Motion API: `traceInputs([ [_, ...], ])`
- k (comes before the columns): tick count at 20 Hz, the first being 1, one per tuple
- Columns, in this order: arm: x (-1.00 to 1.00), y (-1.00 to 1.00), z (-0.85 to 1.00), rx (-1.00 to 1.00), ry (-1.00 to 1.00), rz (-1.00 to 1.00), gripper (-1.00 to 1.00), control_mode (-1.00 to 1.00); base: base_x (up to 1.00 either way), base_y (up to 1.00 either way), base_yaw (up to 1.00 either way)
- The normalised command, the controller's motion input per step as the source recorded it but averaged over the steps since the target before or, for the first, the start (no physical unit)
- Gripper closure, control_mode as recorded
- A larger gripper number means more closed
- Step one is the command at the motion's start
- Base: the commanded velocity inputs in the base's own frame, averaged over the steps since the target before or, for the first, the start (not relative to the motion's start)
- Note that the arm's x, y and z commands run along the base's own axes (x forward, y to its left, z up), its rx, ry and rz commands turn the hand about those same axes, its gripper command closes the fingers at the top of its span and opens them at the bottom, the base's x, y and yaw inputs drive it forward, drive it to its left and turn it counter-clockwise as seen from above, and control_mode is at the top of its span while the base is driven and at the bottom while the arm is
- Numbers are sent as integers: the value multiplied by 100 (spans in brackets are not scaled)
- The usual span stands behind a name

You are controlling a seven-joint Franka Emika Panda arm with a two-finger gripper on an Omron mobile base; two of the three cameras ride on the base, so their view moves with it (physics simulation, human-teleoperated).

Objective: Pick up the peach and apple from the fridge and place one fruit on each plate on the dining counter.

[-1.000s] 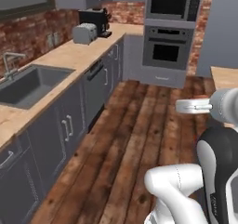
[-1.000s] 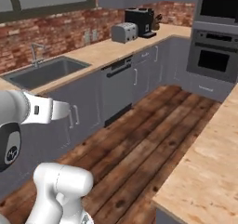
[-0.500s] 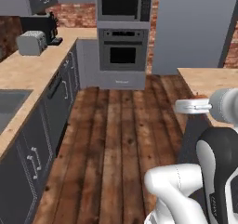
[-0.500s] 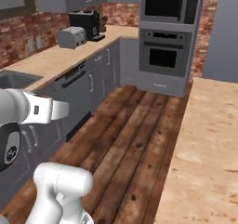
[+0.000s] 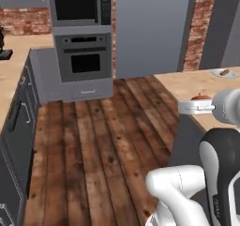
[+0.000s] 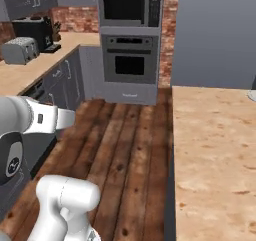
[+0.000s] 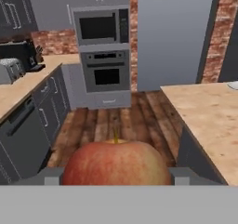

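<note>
While base faces oven wall, apple (image 7: 116, 165) sits clamped between fingers (image 7: 186, 175) of gripper (image 7: 116, 176), carried above floor, not yet over dining counter tabletop (image 6: 215, 150). Plate (image 5: 224, 73) at far end holds small item, unclear. Apple placement left.

oven (image 6: 129, 63) stands left of dining counter (image 6: 215, 155), plate (image 5: 223, 72) seemingly on it.

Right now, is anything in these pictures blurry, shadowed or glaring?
Hand view: the apple looms soft-edged between the gripper fingers. Left base view: the plate on the dining counter is small and fuzzy. Right base view: even flat light, no glare.
</note>
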Motion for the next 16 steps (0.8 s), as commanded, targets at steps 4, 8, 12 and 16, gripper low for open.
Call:
traceInputs([
  [4, 0, 0, 0, 0, 0, 0, 100, 100, 75, 69, -33],
  [8, 0, 0, 0, 0, 0, 0, 100, 100, 77, 70, -33],
  [12, 0, 0, 0, 0, 0, 0, 100, 100, 77, 65, -34],
  [16, 0, 0, 0, 0, 0, 0, 100, 100, 80, 60, -37],
])
